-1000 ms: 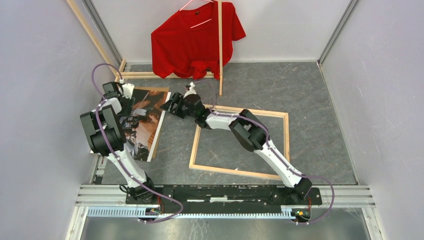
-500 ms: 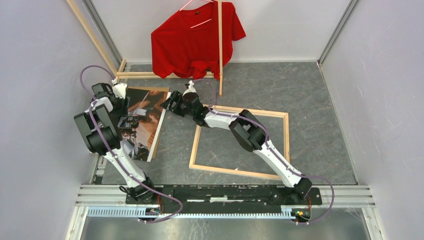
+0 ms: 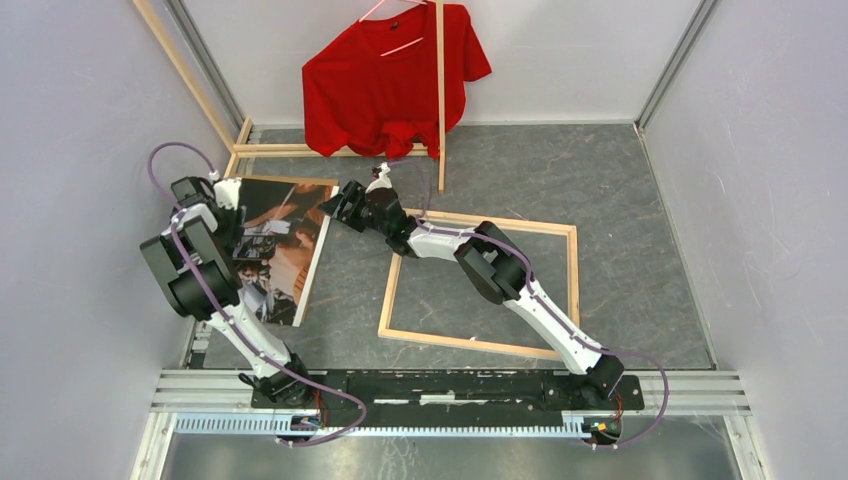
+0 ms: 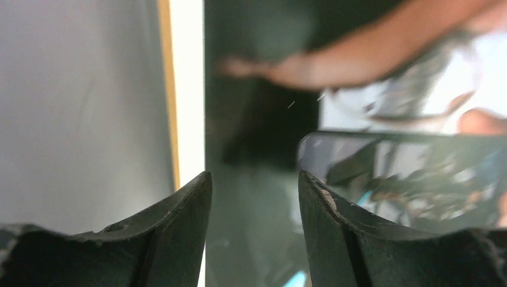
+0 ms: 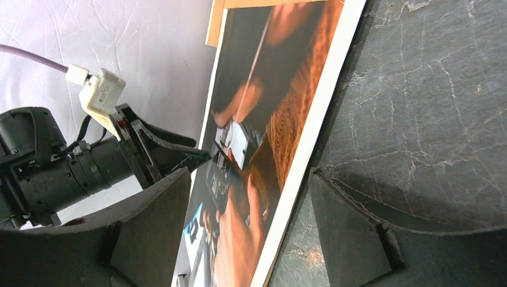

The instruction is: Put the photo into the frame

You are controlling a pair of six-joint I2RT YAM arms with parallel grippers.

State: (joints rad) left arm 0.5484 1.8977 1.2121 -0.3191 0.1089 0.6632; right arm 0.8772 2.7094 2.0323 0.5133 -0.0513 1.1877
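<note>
Right wrist: photo (image 5: 263,119), long edge between the wide, empty right fingers (image 5: 353,221); left fingers (image 4: 179,221), half-open and empty, at opposite edge.

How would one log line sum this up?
photo: outside frame, left | left gripper: open above photo | right gripper: open, straddling photo's edge

The tabletop's (image 3: 620,180) right side lies open. At its left edge the photo (image 3: 295,250) crowds the wall (image 3: 70,150), seemingly leaving little gap. The rack pole (image 3: 441,160) and red shirt (image 3: 380,90) block the far edge.
</note>
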